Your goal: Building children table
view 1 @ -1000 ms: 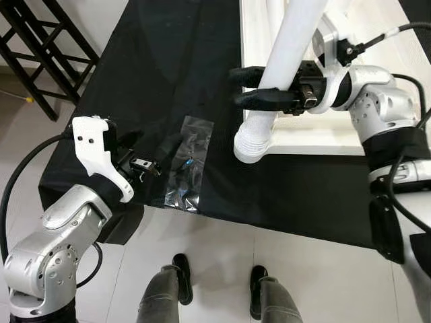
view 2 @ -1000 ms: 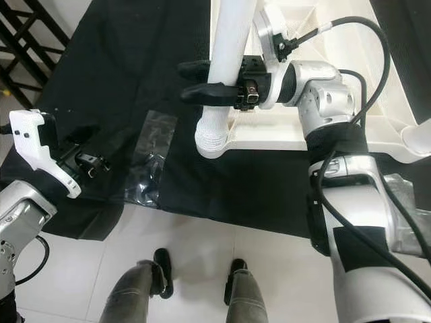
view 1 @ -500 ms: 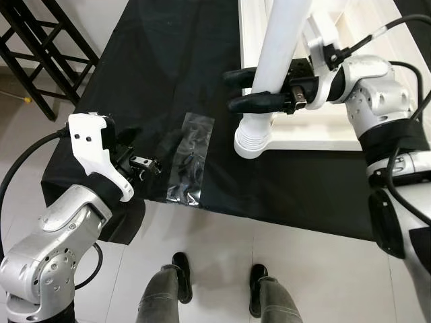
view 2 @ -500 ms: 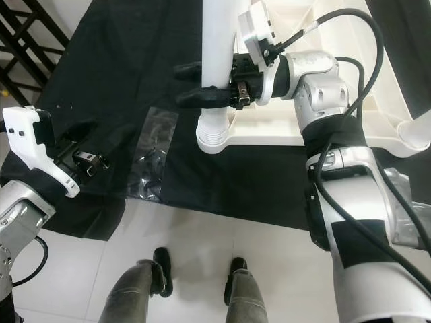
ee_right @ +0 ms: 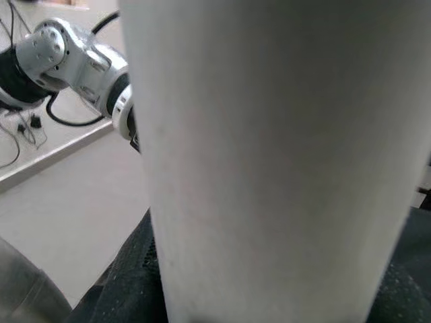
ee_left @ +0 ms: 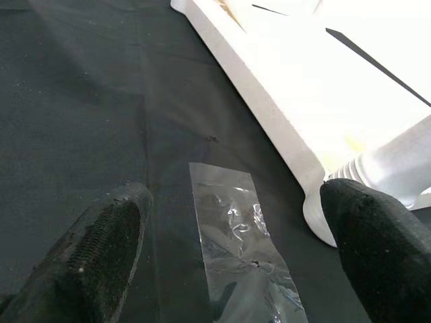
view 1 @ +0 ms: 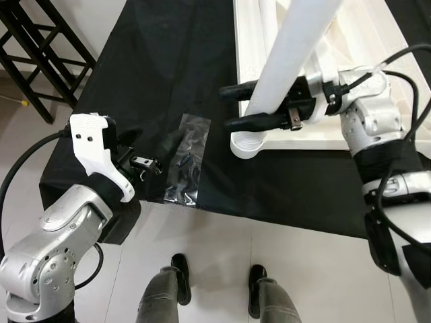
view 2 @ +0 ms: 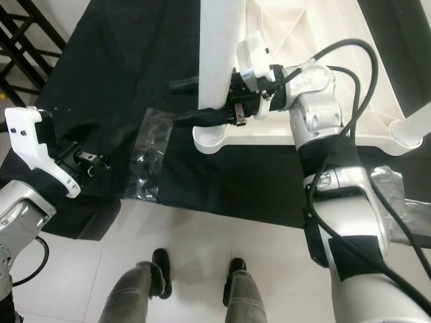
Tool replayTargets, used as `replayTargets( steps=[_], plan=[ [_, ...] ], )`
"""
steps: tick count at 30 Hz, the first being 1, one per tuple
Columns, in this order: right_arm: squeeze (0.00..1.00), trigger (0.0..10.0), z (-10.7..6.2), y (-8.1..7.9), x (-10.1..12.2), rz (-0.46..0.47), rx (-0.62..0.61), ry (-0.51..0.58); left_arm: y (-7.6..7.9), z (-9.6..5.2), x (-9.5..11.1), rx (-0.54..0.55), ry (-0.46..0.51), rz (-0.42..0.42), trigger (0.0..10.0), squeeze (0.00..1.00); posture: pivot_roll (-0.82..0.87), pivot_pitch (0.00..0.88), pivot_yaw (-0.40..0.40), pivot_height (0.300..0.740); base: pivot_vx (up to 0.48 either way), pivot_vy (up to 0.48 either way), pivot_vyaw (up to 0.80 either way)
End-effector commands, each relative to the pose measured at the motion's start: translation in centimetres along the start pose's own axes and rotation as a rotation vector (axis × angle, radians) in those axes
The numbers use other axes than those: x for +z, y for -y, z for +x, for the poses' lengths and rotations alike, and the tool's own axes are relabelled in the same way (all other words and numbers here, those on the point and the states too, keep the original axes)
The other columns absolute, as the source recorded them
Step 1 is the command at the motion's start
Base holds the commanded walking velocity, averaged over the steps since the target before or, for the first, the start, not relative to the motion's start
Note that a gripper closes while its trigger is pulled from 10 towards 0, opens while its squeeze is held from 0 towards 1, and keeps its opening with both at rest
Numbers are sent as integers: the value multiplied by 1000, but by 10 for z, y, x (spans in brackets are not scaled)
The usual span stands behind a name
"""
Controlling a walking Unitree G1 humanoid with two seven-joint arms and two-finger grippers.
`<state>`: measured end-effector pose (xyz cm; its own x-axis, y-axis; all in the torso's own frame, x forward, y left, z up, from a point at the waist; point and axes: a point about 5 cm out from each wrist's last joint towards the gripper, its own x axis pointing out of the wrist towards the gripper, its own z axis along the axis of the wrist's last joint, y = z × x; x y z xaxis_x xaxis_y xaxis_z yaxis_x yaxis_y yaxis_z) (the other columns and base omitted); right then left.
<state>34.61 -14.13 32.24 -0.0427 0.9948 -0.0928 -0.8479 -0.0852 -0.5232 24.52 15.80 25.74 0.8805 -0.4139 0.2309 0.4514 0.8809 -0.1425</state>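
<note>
Standing almost upright, the white table leg (view 1: 291,57) is a thick round tube, and its ribbed lower end sits at the near left corner of the white tabletop (view 1: 316,138). The tabletop lies flat on the black cloth (view 1: 155,81), and its near edge runs towards the right, where a second round white corner piece (view 2: 412,138) can be seen. The right gripper (view 1: 248,106) is closed on the table leg a little above its lower end: one long black finger passes on the far side of the tube and the other on the near side, both pressing against it. In the right wrist view the leg (ee_right: 276,161) stands very close before the camera, with the black fingers (ee_right: 128,282) at both sides of it.

Left of the tabletop corner, a small clear plastic bag (view 1: 186,160) lies flat on the cloth, wrinkled, and it reaches close to the cloth's near edge. The left gripper (view 1: 145,163) is just beside this bag, on its left, low over the cloth. In the left wrist view its two fingers (ee_left: 101,249) are spread wide apart and hold nothing, and the bag (ee_left: 239,249) lies between and ahead of them.

The cloth covers a low surface above a pale tiled floor (view 1: 222,269). A black frame (view 1: 34,47) stands at the far left. A person's two legs with dark shoes (view 1: 180,276) stand on the tiles near the cloth's near edge.
</note>
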Motion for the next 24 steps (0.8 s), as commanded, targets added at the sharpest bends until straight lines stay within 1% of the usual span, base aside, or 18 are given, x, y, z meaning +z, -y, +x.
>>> replayTargets(
  steps=[1,2,3,5,6,7,8,9,12,14,15,16,18,19,21,22,23,24],
  plan=[
    [0,10000,-6,-27,-56,265,-41,-92,1,-2,-2,-8,-20,5,10000,0,114,450,43,740,0,0,0],
    [0,10000,-8,-29,-58,286,-95,-71,1,-1,-3,-10,-21,4,10000,0,114,448,46,740,0,0,0],
    [0,10000,-9,-32,-62,328,-187,-69,1,-1,-3,-12,-22,3,10000,0,114,443,46,740,0,0,0],
    [0,10000,-9,-32,-64,344,-212,-76,1,-1,-3,-13,-22,3,10000,0,114,443,46,740,0,0,0],
    [0,10000,-9,-32,-65,373,-245,-88,1,-1,-3,-14,-22,4,10000,0,111,443,47,740,0,0,0],
    [0,10000,-8,-32,-69,400,-287,-127,1,-1,-3,-14,-22,4,10000,0,107,440,47,740,0,0,0],
    [0,10000,-8,-32,-69,400,-287,-127,1,-1,-3,-14,-22,4,10000,0,107,440,47,740,0,0,0],
    [0,10000,-9,-33,-74,437,-329,-175,0,0,-3,-15,-22,5,10000,0,106,442,46,740,0,0,0],
    [0,10000,-9,-33,-74,437,-329,-175,0,0,-3,-15,-22,5,10000,0,106,442,46,740,0,0,0],
    [0,10000,-10,-34,-83,549,-435,-243,0,1,-3,-16,-21,4,10000,0,100,441,45,740,0,0,0],
    [0,10000,-10,-34,-83,549,-435,-243,0,1,-3,-16,-21,4,10000,0,100,441,45,740,0,0,0],
    [0,10000,-11,-35,-87,589,-490,-278,0,1,-3,-17,-20,3,10000,0,96,441,47,740,0,0,0],
    [0,10000,-12,-39,-89,612,-522,-304,0,2,-3,-19,-19,2,10000,0,94,441,47,740,0,0,0],
    [0,10000,-13,-42,-91,602,-550,-340,0,2,-3,-21,-18,1,10000,0,92,441,47,740,0,0,0],
    [0,10000,-14,-45,-92,596,-560,-368,0,3,-3,-22,-18,1,10000,0,91,441,47,740,0,0,0],
    [0,10000,-15,-46,-92,567,-585,-415,0,3,-3,-22,-18,1,10000,0,90,439,44,740,0,0,0],
    [0,10000,-15,-46,-92,567,-585,-415,0,3,-3,-22,-18,1,10000,0,90,439,44,740,0,0,0],
    [0,10000,-14,-49,-92,557,-615,-447,0,3,-3,-22,-16,2,10000,0,88,437,38,740,0,0,0]
  ],
)
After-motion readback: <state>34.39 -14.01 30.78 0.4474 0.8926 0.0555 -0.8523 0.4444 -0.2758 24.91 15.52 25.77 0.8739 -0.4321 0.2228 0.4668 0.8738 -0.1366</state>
